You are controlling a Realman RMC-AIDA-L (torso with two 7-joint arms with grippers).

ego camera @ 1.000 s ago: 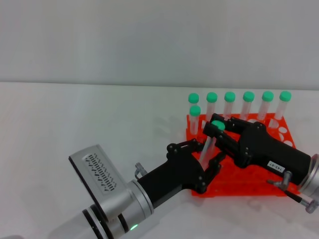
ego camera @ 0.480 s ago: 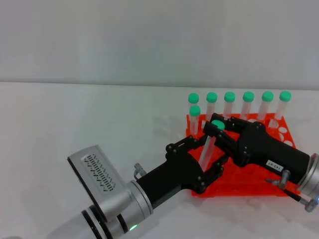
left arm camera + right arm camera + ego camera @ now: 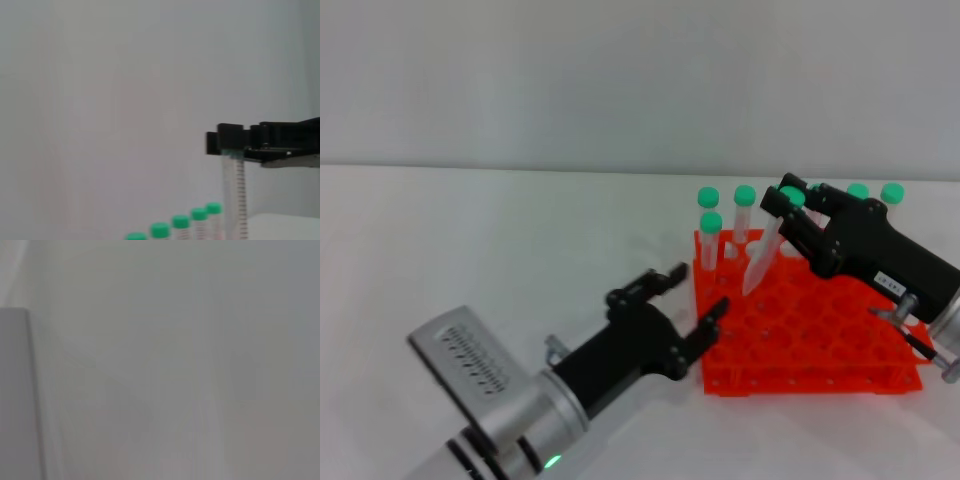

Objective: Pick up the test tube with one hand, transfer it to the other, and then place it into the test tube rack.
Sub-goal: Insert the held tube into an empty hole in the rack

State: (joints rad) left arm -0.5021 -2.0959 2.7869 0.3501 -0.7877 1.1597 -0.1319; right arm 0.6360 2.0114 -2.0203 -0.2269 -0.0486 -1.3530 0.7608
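My right gripper (image 3: 783, 201), the black one with the white label, is shut on the test tube (image 3: 764, 252) just below its mint-green cap. It holds the tube tilted above the back left part of the orange test tube rack (image 3: 820, 345), tip pointing down toward the holes. My left gripper (image 3: 699, 290), on the wrist with the green light, is open and empty at the rack's front left corner. The left wrist view shows the right gripper (image 3: 231, 144) holding the clear tube (image 3: 235, 200). The right wrist view shows only a plain grey surface.
Several identical capped tubes (image 3: 711, 240) stand in the rack's back rows, some behind the right gripper; their caps (image 3: 180, 221) show in the left wrist view. The white table (image 3: 500, 250) spreads out to the left of the rack.
My left gripper has opened, let go of the tube and drawn back toward the front left. My right gripper has carried the tube up and toward the back right.
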